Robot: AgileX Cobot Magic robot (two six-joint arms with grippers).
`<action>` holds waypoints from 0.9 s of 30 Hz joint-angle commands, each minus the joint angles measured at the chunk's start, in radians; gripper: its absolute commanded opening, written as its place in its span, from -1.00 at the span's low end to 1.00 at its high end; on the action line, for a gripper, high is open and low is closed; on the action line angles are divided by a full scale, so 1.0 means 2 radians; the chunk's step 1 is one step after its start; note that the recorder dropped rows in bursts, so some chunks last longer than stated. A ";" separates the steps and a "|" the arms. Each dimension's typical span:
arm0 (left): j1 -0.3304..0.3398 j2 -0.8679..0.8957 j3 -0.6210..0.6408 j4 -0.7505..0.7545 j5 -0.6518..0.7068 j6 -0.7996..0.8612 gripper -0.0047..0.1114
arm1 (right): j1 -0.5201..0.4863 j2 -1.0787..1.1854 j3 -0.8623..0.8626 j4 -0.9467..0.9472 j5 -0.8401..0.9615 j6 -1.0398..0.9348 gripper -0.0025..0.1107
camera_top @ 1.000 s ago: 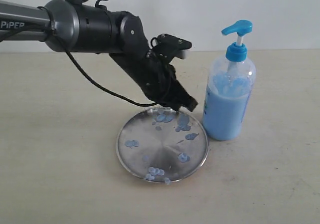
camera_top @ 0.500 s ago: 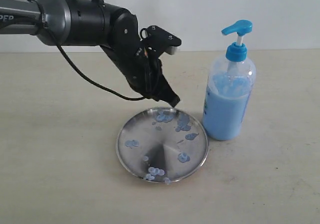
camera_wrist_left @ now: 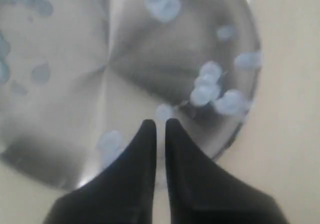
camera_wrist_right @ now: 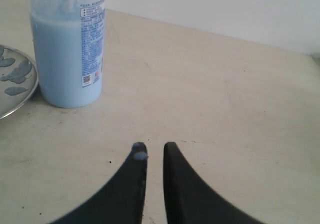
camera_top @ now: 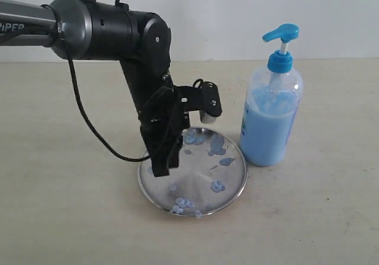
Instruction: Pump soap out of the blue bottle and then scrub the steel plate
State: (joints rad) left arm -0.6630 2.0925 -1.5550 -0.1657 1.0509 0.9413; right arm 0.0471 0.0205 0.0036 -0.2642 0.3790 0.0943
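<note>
The steel plate (camera_top: 198, 173) lies on the table, dotted with pale blue soap (camera_top: 217, 145) blobs. My left gripper (camera_top: 160, 169) points straight down over the plate's left part, with its tips close to the metal. In the left wrist view this gripper (camera_wrist_left: 160, 125) is shut with nothing in it, above the plate (camera_wrist_left: 75, 98) and near a cluster of soap (camera_wrist_left: 207, 86). The blue bottle (camera_top: 271, 120) stands upright just right of the plate. My right gripper (camera_wrist_right: 154, 151) is shut and empty over bare table, some way from the bottle (camera_wrist_right: 70, 48). One of its fingertips (camera_wrist_right: 140, 156) carries a soap dab.
The left arm's black cable (camera_top: 89, 125) hangs in a loop down to the plate's left rim. A pale wall (camera_top: 237, 10) runs along the far table edge. In the right wrist view only part of the plate shows.
The left arm has swung from the plate's far rim to over its left part. Its wrist has turned, so the gripper now points straight down. Bottle and plate have not moved.
</note>
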 commanded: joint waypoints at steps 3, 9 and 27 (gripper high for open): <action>0.005 0.009 -0.002 -0.174 -0.257 -0.184 -0.84 | -0.003 0.001 -0.002 -0.003 0.000 0.000 -0.91; 0.008 -0.012 -0.001 -0.086 0.085 -0.108 -0.84 | -0.003 0.001 -0.002 -0.003 0.000 0.000 -0.91; 0.065 -0.469 0.279 -0.169 -0.308 -0.124 -0.84 | -0.003 0.001 -0.002 -0.003 0.000 0.000 -0.91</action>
State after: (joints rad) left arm -0.5357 1.2535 -1.0961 -0.5379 0.4684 0.6849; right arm 0.0471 0.0205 0.0036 -0.2642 0.3812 0.0943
